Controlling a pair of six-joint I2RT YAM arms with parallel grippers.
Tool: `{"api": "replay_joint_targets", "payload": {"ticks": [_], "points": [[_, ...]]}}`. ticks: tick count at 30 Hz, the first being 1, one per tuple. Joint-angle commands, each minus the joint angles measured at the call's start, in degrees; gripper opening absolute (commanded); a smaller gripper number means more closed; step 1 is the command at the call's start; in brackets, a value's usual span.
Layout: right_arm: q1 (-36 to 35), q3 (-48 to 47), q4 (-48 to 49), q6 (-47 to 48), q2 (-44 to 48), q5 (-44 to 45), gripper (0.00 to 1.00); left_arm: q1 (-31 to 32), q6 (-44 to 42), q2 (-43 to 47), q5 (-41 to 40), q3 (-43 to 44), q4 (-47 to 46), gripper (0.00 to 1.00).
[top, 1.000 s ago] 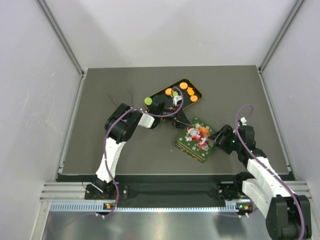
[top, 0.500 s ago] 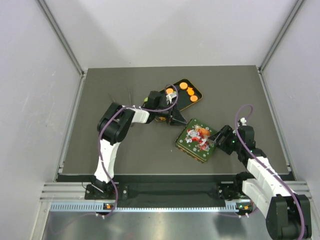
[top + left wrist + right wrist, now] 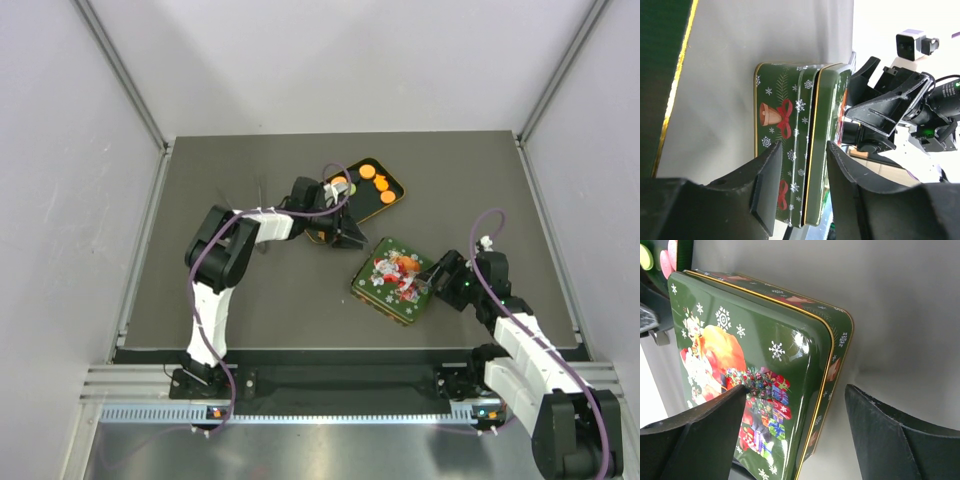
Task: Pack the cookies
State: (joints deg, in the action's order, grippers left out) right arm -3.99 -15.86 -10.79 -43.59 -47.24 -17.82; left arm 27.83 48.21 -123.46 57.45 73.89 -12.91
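A green Christmas tin [image 3: 392,279] lies on the dark table with its lid on. Orange cookies [image 3: 383,184] sit in a black gold-rimmed tray [image 3: 401,186] behind it. Pink and green cookies [image 3: 665,260] show at the top left of the right wrist view. My left gripper [image 3: 348,236] hovers between tray and tin, open, the tin's side [image 3: 790,100] a little beyond its fingertips [image 3: 772,155]. My right gripper [image 3: 433,279] is open astride the tin's right corner [image 3: 830,340], one finger over the lid, the other beside the wall with a gap.
The tray's gold edge [image 3: 670,100] runs close along the left of the left wrist view. The right arm [image 3: 895,110] stands just to the right of the tin, facing the left gripper. Grey walls enclose the table [image 3: 220,300] on three sides.
My left gripper has drawn back from the tin toward the tray, and its arm has swung left. Both grippers' jaws have widened. The tin has stayed in place.
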Motion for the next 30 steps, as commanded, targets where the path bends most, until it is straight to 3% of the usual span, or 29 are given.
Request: {"api": "replay_joint_targets", "payload": {"ticks": [1,14,30], "points": [[-0.67,-3.13,-0.37,1.23,0.75,0.77,0.81,-0.76,-3.81,4.63,-2.16,1.35,2.44,0.47],[-1.54,-6.20,-3.01,1.85,1.36,0.42,0.91,0.55,-13.31,9.38,-7.79,-1.29,10.62,0.51],[-7.08,-6.99,-4.86,0.18,1.45,3.94,0.97,4.86,-13.23,12.63,-9.81,-5.94,7.29,0.52]]}}
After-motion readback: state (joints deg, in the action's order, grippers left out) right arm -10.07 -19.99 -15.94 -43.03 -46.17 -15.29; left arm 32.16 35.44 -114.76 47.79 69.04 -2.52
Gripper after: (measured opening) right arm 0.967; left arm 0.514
